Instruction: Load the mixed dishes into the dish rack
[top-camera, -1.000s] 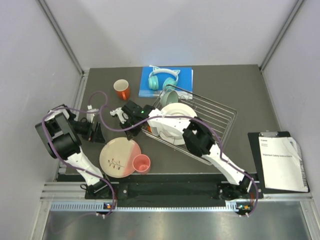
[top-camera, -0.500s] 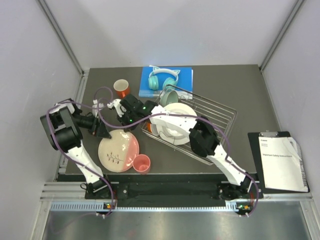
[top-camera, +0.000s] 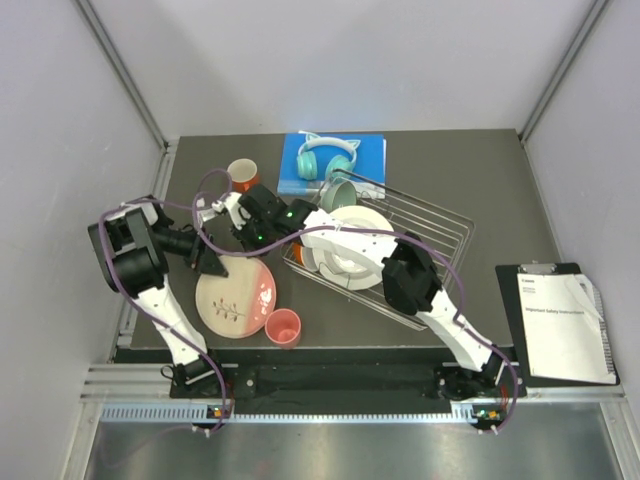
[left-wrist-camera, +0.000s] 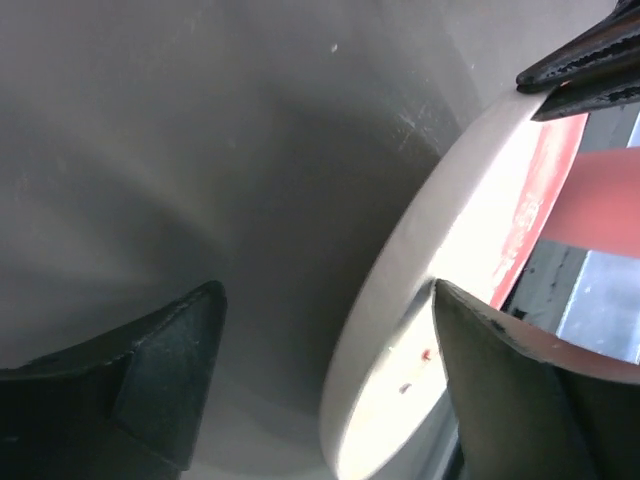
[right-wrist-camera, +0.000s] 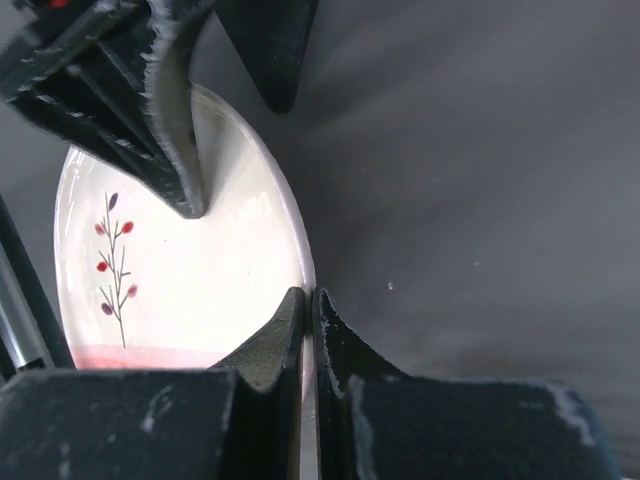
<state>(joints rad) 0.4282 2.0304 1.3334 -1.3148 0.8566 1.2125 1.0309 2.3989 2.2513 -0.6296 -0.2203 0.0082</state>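
The large pink-and-cream plate (top-camera: 237, 300) is tilted, its far edge raised off the table. My right gripper (top-camera: 246, 250) is shut on that rim (right-wrist-camera: 308, 300). My left gripper (top-camera: 213, 266) is open, with the plate's left rim (left-wrist-camera: 400, 300) between its fingers (left-wrist-camera: 165, 370). A coral pink cup (top-camera: 283, 326) stands just right of the plate. An orange cup (top-camera: 243, 173) stands at the back left. The dish rack (top-camera: 430, 235) holds white plates (top-camera: 352, 255) and a mint green bowl (top-camera: 338, 194).
Teal cat-ear headphones (top-camera: 326, 158) lie on a blue book (top-camera: 367, 152) behind the rack. A clipboard with paper (top-camera: 565, 320) lies at the right. The left arm's fingers (right-wrist-camera: 180, 150) show over the plate in the right wrist view.
The plate has been tipped up and shifted slightly away from the coral cup. My left gripper has moved right to straddle the plate's rim. My right gripper has shifted slightly left, shut on the plate's rim.
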